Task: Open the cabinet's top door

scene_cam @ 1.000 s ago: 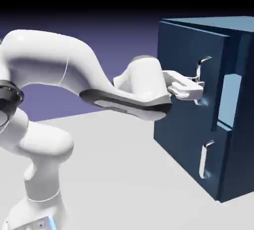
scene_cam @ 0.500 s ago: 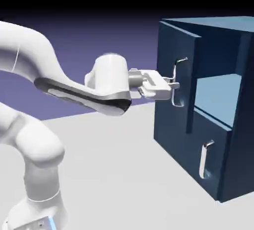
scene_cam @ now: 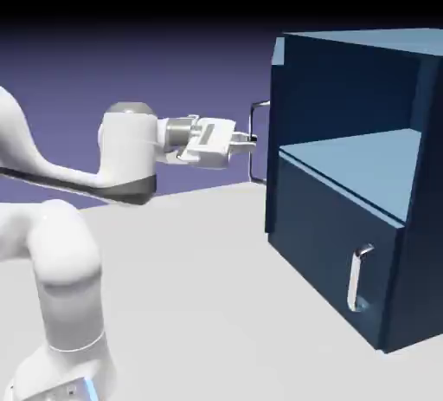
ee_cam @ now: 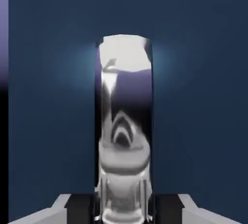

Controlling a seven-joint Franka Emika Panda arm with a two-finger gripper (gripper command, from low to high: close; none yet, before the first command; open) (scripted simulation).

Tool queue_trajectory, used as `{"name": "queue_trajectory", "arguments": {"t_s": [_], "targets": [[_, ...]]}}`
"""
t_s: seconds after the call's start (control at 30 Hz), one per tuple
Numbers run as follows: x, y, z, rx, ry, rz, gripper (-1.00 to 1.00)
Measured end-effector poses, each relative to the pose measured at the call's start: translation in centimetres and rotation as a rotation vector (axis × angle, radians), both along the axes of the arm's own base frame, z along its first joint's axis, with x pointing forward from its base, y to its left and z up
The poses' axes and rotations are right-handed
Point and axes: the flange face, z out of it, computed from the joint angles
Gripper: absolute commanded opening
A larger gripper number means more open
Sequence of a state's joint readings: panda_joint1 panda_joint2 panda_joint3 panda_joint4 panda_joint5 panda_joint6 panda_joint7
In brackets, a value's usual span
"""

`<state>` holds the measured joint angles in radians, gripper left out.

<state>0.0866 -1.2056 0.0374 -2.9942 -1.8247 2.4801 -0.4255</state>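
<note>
While the claw [scene_cam: 253,141] grips the vertical silver bar handle [scene_cam: 252,144], the partly open dark-blue top door [scene_cam: 274,148] stands just beyond its fingertips, and pulling off the hinge's arc could make the smooth bar slip.

Blue-violet backdrop [scene_cam: 173,70] fading to black above, pale grey floor [scene_cam: 199,304]
</note>
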Motion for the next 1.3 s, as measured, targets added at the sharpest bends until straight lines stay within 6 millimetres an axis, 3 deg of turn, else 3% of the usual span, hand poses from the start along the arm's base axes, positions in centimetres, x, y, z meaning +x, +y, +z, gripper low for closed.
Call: {"name": "queue_trajectory", "arguments": {"t_s": [0.33, 0.6, 0.97, 1.3], "targets": [[-3.6, 4.6, 0.0, 0.000, 0.000, -0.122, -1.00], [-6.7, 9.8, 0.0, 0.001, 0.000, -0.248, -1.00], [-10.6, 20.1, 0.0, 0.001, 0.000, -0.480, -1.00], [-12.0, 29.8, 0.0, 0.002, 0.000, -0.683, -1.00]]}}
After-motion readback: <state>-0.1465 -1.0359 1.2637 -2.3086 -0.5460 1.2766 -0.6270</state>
